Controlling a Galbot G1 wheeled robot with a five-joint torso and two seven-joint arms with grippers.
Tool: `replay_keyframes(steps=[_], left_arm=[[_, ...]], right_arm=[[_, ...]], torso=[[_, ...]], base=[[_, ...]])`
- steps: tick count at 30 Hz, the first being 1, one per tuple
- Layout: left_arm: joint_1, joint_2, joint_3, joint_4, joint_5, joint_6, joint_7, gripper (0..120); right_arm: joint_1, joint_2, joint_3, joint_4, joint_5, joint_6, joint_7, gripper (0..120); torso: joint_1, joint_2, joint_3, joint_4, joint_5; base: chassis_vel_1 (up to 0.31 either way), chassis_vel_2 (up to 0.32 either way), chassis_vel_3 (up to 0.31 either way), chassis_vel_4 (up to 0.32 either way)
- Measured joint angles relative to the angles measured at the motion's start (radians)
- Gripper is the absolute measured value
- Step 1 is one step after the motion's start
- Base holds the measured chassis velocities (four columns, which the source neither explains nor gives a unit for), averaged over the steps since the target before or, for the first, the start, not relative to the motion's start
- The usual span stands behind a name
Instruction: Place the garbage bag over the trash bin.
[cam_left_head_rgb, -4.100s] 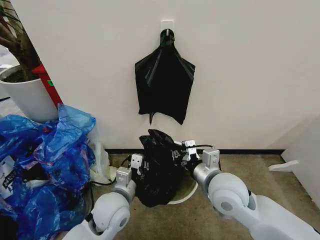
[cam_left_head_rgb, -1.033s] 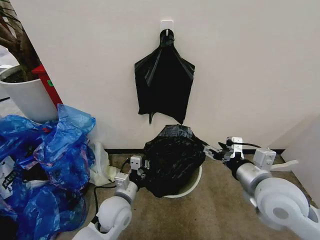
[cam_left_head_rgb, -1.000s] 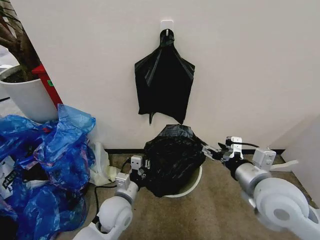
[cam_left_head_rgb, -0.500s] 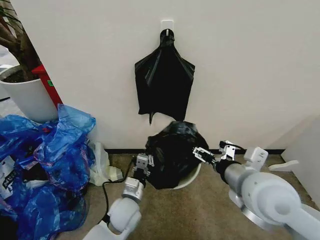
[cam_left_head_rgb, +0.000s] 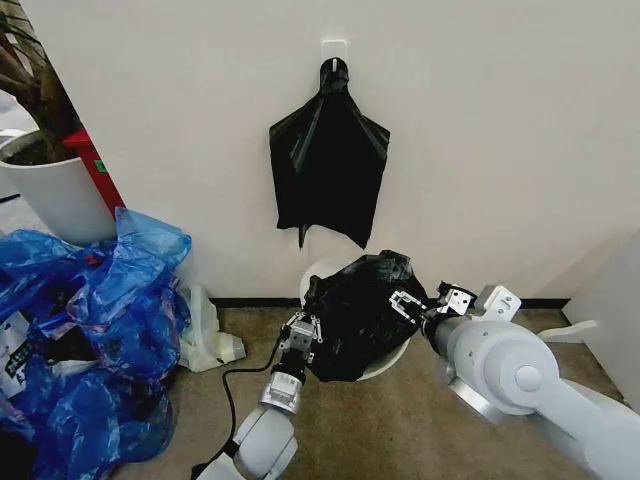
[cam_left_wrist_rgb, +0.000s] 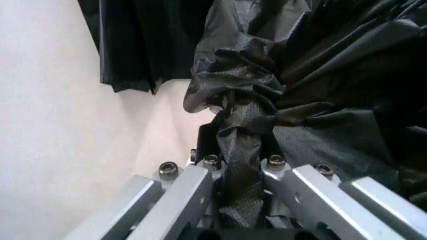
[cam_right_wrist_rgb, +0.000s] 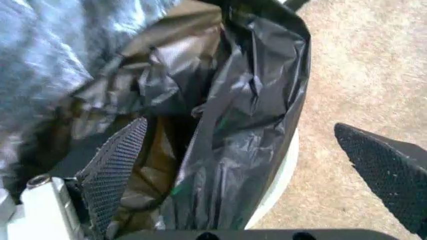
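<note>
Draping over most of the trash bin (cam_left_head_rgb: 322, 272), the garbage bag (cam_left_head_rgb: 362, 312) is seen on the carpeted floor (cam_left_head_rgb: 400, 430) at the foot of the wall (cam_left_head_rgb: 500, 130), right of the heap of blue plastic bags (cam_left_head_rgb: 95, 320). The bin's white rim is left bare at the far left and along the near right edge, so the bag is judged to be only partly seated; no cuff is folded down around the rim.

The left gripper (cam_left_head_rgb: 303, 333) is held at the bag's near left side. In the left wrist view its fingers (cam_left_wrist_rgb: 180, 195) are pressed together on a twisted rope of the black film (cam_left_wrist_rgb: 243, 135), so a firm clamp on the garbage bag is shown there.

The right gripper (cam_left_head_rgb: 428, 305) is placed at the bag's right edge. In the right wrist view its two textured pads (cam_right_wrist_rgb: 117, 165) are spread wide apart, with one pad lying against the bag's opening and the other out over the carpet; nothing is clamped between them.

What is left, as judged from these views, is that the bag's mouth be stretched over the uncovered far-left rim and pulled down evenly all round. A second black bag (cam_left_head_rgb: 330, 165) is hung on a wall hook (cam_left_head_rgb: 334, 50) above and is not touched.
</note>
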Motion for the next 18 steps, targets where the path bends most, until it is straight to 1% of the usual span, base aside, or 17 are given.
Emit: replay_keyframes(steps=[1,2,3,5,9,14,18], left_arm=[[0.000,0.000,0.000,0.000,0.002,-0.001,0.000,2],[0.000,-0.002,0.001,0.004,0.014,-0.006,0.000,2],[-0.001,-0.003,0.001,0.006,0.022,-0.010,0.000,2],[-0.002,-0.005,0.001,0.009,0.030,-0.014,0.001,2],[-0.005,-0.019,-0.001,0.023,0.083,-0.040,0.001,2],[-0.005,-0.031,-0.003,0.029,0.127,-0.063,0.002,2],[-0.005,-0.037,-0.007,0.031,0.145,-0.077,0.002,2]], right_arm=[[0.001,0.002,-0.006,-0.003,-0.007,0.000,0.003,100],[0.001,0.008,-0.037,-0.017,-0.051,0.000,0.016,100],[0.000,0.010,-0.046,-0.020,-0.065,0.000,0.019,100],[-0.001,0.013,-0.051,-0.021,-0.072,0.000,0.021,100],[-0.002,0.020,-0.064,-0.031,-0.075,0.000,0.048,100],[-0.026,0.015,-0.061,-0.045,-0.083,0.000,0.063,100],[-0.087,-0.011,-0.019,-0.056,-0.093,-0.027,0.068,100]], torso=[[0.000,0.000,0.000,0.0000,0.0000],[0.000,0.000,0.000,0.0000,0.0001],[0.000,0.000,0.000,0.0001,0.0001],[0.000,0.000,0.000,0.0000,0.0001],[0.000,0.000,0.000,0.0001,0.0000],[0.000,0.000,0.000,0.0000,0.0000],[0.000,0.000,0.000,-0.0003,0.0000]], base=[[0.000,0.000,0.000,0.000],[0.000,0.000,0.000,0.000],[0.000,0.000,0.000,0.000],[0.000,0.000,0.000,0.000],[0.000,0.000,0.000,0.000],[0.000,0.000,0.000,0.000],[0.000,0.000,0.000,0.000]])
